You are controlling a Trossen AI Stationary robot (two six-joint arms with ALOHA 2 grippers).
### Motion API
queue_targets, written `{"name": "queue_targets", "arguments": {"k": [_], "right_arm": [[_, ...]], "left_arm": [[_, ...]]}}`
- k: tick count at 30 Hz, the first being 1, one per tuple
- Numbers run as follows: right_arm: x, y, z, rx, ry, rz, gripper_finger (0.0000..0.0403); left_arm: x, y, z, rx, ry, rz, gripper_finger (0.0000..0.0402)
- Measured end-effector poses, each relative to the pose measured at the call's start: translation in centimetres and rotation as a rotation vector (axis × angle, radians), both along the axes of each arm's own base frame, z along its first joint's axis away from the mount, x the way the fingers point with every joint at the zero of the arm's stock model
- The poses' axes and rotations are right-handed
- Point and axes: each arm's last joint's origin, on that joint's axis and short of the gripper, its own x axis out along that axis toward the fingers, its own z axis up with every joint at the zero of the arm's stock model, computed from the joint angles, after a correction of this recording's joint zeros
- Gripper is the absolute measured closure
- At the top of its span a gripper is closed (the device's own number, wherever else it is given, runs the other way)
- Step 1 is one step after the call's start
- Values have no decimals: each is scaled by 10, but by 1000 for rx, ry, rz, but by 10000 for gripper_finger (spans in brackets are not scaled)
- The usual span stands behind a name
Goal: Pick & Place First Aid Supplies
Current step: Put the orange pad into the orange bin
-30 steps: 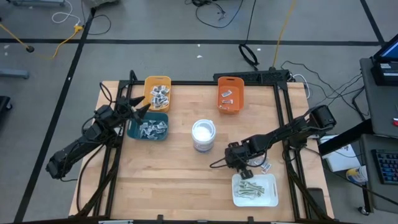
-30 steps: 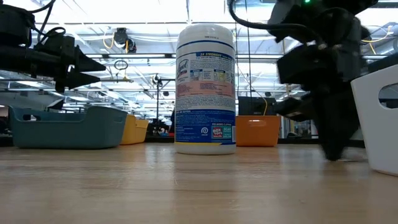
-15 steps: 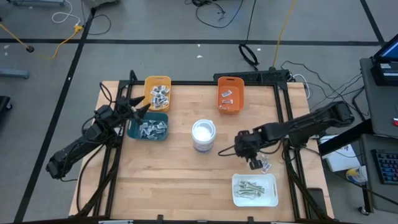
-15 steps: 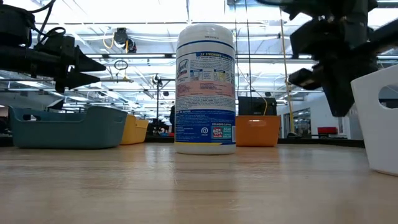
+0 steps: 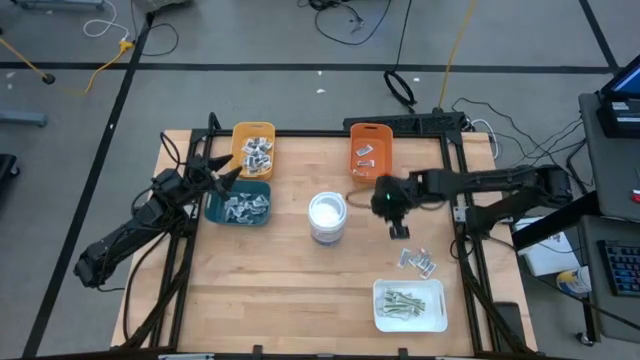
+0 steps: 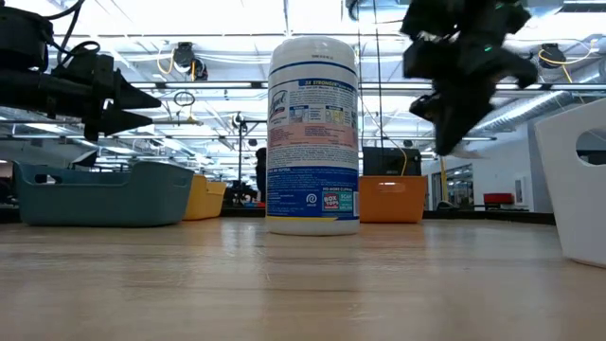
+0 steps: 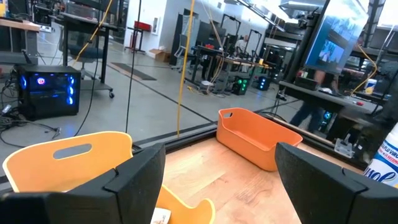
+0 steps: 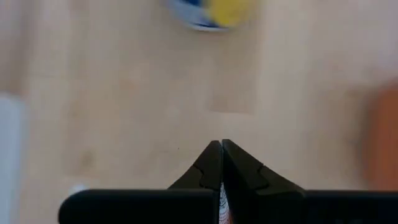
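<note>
We carry the right tool (image 5: 398, 231), its fingers closed on a small packet (image 8: 222, 208), level over the counter (image 5: 290, 290) to the orange bin (image 5: 369, 152) and release low, while the left tool (image 5: 232, 170) waits wide; we count three bins, one tray (image 5: 409, 305), one canister (image 5: 328, 216).
</note>
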Motion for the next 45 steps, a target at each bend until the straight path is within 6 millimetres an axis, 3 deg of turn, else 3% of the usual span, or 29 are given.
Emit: {"name": "queue_targets", "arguments": {"k": [14,24,28,39,45], "right_arm": [[25,-125,18,-200,-9,-249,403],[29,-205,39,-268,-50,-385,403],[31,-214,35,-254,-47,-416,403],[49,-209,4,-175,36,-413,403],[47,-207,-17,-115,84,-490,393]], "left_arm": [[0,0,0,0,0,0,96],[0,0,0,0,0,0,96],[0,0,0,0,0,0,96],[0,0,0,0,0,0,96],[0,0,0,0,0,0,96]]}}
